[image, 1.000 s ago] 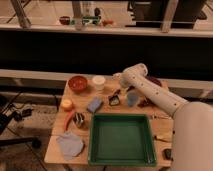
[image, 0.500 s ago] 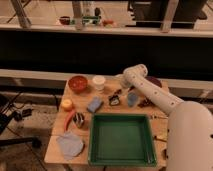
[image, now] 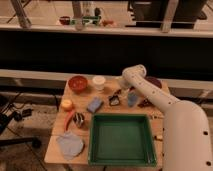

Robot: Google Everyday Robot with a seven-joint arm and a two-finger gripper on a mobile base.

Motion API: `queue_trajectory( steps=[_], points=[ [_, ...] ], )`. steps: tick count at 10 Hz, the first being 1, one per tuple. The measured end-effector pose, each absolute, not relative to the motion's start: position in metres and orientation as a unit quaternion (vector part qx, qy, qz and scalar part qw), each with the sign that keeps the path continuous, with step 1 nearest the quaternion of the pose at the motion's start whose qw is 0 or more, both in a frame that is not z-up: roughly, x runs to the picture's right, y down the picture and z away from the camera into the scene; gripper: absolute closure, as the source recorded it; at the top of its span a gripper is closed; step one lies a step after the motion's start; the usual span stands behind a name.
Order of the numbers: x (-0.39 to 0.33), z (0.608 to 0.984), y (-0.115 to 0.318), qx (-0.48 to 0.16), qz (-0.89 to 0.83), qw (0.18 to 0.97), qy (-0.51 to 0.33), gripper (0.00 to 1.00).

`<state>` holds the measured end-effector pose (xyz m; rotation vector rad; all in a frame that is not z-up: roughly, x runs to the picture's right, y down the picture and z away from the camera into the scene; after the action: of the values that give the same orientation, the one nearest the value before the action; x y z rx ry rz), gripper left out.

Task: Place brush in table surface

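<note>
The brush (image: 114,100), a small dark object with a pale-bristled head, is at the middle back of the light tan table surface (image: 55,150), between a blue sponge and a blue cup. My gripper (image: 117,94) hangs from the white arm behind it, a little to the right, at or just above the tabletop. The brush rests on the wood and is not held.
A green tray (image: 120,161) fills the front middle. Around it are a red bowl (image: 78,83), a white cup (image: 99,82), a blue sponge (image: 94,104), a blue cup (image: 132,98), an orange fruit (image: 66,104), a red pepper (image: 69,119) and a grey cloth (image: 70,145). My arm's body (image: 187,135) blocks the right side.
The arm's large lower body has swung further into view on the right. The gripper stays low over the same spot near the brush, shifted only slightly.
</note>
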<state>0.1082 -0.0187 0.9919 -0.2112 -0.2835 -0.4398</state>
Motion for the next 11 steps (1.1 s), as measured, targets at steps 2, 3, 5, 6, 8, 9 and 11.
queue_trajectory(
  steps=[2,3,5,6,8,9,11],
  points=[
    [0.1033,0.9949,-0.0168,-0.118,-0.222,0.957,-0.143,0.2],
    [0.1022,0.9957,-0.0157,-0.126,-0.227,0.955,-0.144,0.2],
    [0.1018,0.9956,-0.0149,-0.139,-0.235,0.951,-0.145,0.2],
    [0.1019,0.9947,-0.0149,-0.147,-0.24,0.948,-0.145,0.2],
    [0.1013,0.9935,-0.0135,-0.157,-0.244,0.946,-0.148,0.2],
    [0.1021,0.993,-0.0128,-0.159,-0.243,0.945,-0.148,0.2],
    [0.1073,0.9894,-0.0103,-0.167,-0.24,0.945,-0.148,0.2]
  ],
)
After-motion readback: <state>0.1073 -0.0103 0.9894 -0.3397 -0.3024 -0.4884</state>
